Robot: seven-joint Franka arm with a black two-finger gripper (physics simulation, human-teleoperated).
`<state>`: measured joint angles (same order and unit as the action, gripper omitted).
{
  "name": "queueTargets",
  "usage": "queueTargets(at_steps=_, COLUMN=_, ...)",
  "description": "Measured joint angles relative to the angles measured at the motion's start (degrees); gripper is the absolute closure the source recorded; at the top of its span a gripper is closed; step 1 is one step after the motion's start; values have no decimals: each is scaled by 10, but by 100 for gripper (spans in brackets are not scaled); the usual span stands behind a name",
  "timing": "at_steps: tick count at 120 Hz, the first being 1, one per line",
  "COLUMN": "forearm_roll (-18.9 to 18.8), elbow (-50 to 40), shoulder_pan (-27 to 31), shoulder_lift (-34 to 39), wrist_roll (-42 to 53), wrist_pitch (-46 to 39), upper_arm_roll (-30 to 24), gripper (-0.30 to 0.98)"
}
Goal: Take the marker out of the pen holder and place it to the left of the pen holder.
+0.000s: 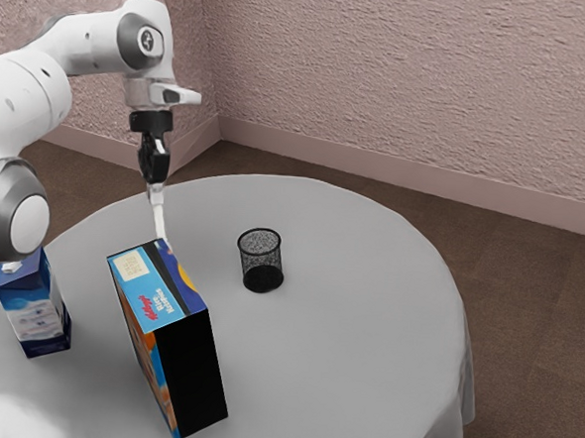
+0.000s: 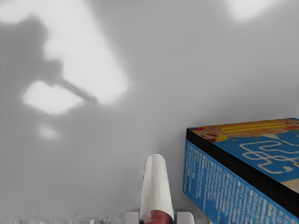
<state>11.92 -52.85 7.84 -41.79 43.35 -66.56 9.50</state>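
Your black two-finger gripper (image 1: 156,183) has its fingers closed to the width of the white cylindrical marker (image 2: 156,186), pinched between them and hanging aslant; the wrist view gives you its red band. Near it is the tall blue-and-black cereal box (image 1: 192,372) (the wrist view adds its maze print). Farther out, past open cloth, the exterior view has the black mesh pen holder (image 1: 261,279), with room beyond to the round grey-clothed table's (image 1: 377,304) right-hand edge.
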Motion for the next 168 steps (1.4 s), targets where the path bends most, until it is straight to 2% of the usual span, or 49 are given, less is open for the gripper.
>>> queueTargets(at_steps=30, forearm_roll=2, elbow=36, shoulder_pan=3, shoulder_lift=-79, wrist_roll=-74, wrist_pitch=53, upper_arm_roll=21, gripper=79)
queueTargets(at_steps=67, forearm_roll=3, elbow=54, shoulder_pan=13, shoulder_lift=-148, wrist_roll=-129, wrist_pitch=68, upper_arm_roll=33, gripper=79)
queueTargets(at_steps=83, forearm_roll=16, elbow=55, shoulder_pan=16, shoulder_lift=-167, wrist_roll=-145, wrist_pitch=68, upper_arm_roll=51, gripper=78)
queueTargets(at_steps=112, forearm_roll=32, elbow=54, shoulder_pan=15, shoulder_lift=-168, wrist_roll=-177, wrist_pitch=75, upper_arm_roll=58, gripper=30)
queueTargets(at_steps=125, forearm_roll=34, elbow=54, shoulder_pan=15, shoulder_lift=-165, wrist_roll=-189, wrist_pitch=76, upper_arm_roll=57, gripper=18)
queueTargets(at_steps=141, forearm_roll=35, elbow=53, shoulder_pan=15, shoulder_lift=-160, wrist_roll=-201, wrist_pitch=78, upper_arm_roll=56, gripper=10)
queueTargets(at_steps=149, forearm_roll=34, elbow=32, shoulder_pan=9, shoulder_lift=-121, wrist_roll=-206, wrist_pitch=78, upper_arm_roll=58, gripper=7)
queueTargets(at_steps=157, forearm_roll=25, elbow=-45, shoulder_pan=-14, shoulder_lift=-23, wrist_roll=-209, wrist_pitch=73, upper_arm_roll=55, gripper=5)
queueTargets(at_steps=168, forearm_roll=-48, elbow=-186, shoulder_pan=-41, shoulder_lift=166, wrist_roll=-192, wrist_pitch=18, upper_arm_roll=-11, gripper=3)
